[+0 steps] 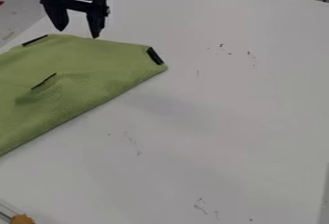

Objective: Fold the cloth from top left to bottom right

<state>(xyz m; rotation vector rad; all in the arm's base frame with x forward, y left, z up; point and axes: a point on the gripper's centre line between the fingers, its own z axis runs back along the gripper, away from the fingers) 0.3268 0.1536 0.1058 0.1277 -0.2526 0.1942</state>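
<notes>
White table [225, 122]: It is big and flat and fills most of what I see. It has little dark marks on it.
Orange-brown thing [22, 219]: It is on the near side, between 7 and 8 o'clock. I see just a bit of it, so I can't say what it is.
Green cloth [83, 83]: It lies on the table from 8 o'clock round to 12, and runs out past the left edge. Its long, straight side faces 4 to 5 o'clock.
Bump: There is a small raised bit at 9 o'clock, by the middle black strip [44, 81].
Corner strip [155, 56]: It is black too, near 12 o'clock, at the cloth's right tip.
Far strip [35, 40]: It sits at 10 o'clock, on the cloth's far edge.
Claw [78, 33]: It hangs between 10 and 11 o'clock, just by the far edge. Its two fingers are apart, with no cloth between them. I can't tell if a tip touches the cloth.
Done: Maybe some folding. The long side could be a fold or just an edge; I can't tell. The cloth is not flat all over.
Left to do: If the fold isn't made, I think the claw must pinch the top left part, lift it and lay it toward 4 or 5 o'clock. Smoothing the bump may help.
</notes>
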